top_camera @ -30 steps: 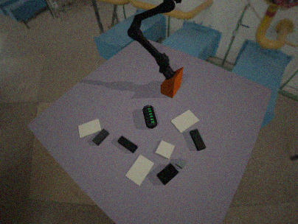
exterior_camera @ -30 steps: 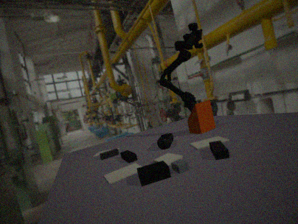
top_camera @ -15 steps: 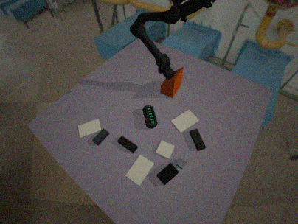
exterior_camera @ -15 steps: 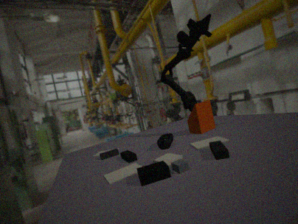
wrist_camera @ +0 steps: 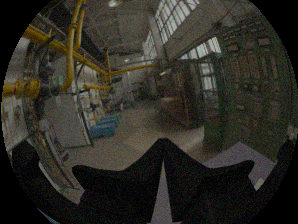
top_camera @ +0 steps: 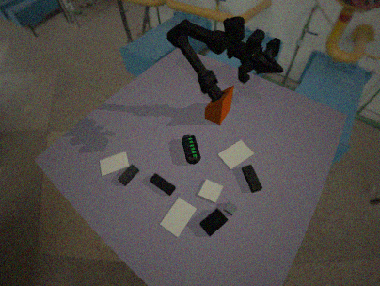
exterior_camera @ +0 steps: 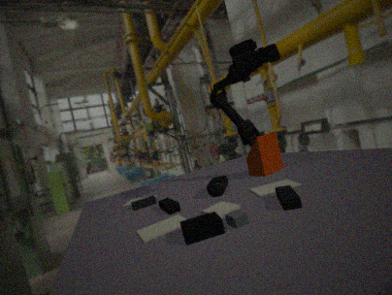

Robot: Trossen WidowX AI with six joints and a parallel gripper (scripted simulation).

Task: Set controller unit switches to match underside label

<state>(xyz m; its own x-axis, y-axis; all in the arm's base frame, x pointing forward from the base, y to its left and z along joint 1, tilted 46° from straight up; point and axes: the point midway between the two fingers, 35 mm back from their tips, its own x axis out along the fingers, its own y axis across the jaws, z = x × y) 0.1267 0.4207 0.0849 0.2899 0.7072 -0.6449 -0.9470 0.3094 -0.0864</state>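
Controller unit: dark, rounded ends, lying on the purplish bench top, near the middle, a row of green marks along its upper face. Which end of each switch is down, too small to tell. Orange block at the arm's foot, apart from the unit. Black arm bent up and over, well above the bench. Gripper up in the air, clear of the unit; fingers together, nothing between them. Pale flat pieces: one beside a dark bar, another beside a grey block. Black block next to a small grey cube
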